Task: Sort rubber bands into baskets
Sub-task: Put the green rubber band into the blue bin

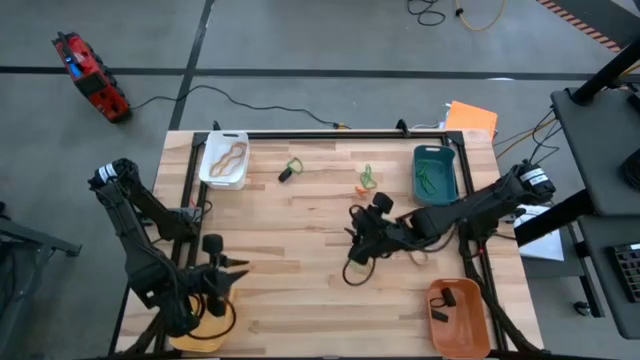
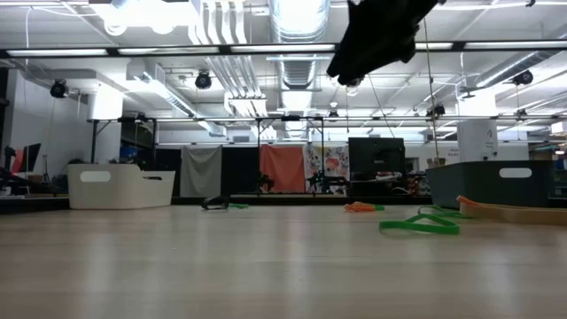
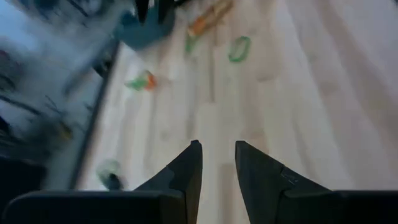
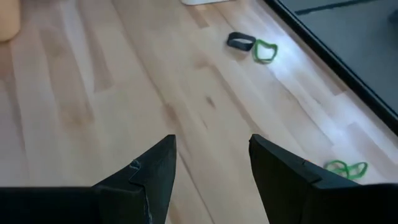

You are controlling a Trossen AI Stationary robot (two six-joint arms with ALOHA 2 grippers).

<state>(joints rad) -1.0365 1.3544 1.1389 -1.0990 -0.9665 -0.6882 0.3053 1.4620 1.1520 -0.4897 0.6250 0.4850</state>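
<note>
Over near-left yellow basket (image 1: pixel 205 325), left fingers (image 1: pixel 236 272) slightly apart, empty. Right fingers (image 1: pixel 357 236) mid-worktop, apart, empty. Bands still loose: black (image 1: pixel 285 173) and green (image 1: pixel 367 178) at far side. Step: between picks. Next, I judge: right reaches far, straddles one green band, closes.

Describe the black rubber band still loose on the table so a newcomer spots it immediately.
Start at the white basket in the table's far left corner. Just to its right on the bare wood lies the black rubber band, beside a green one; it is the only dark loose band.
</note>
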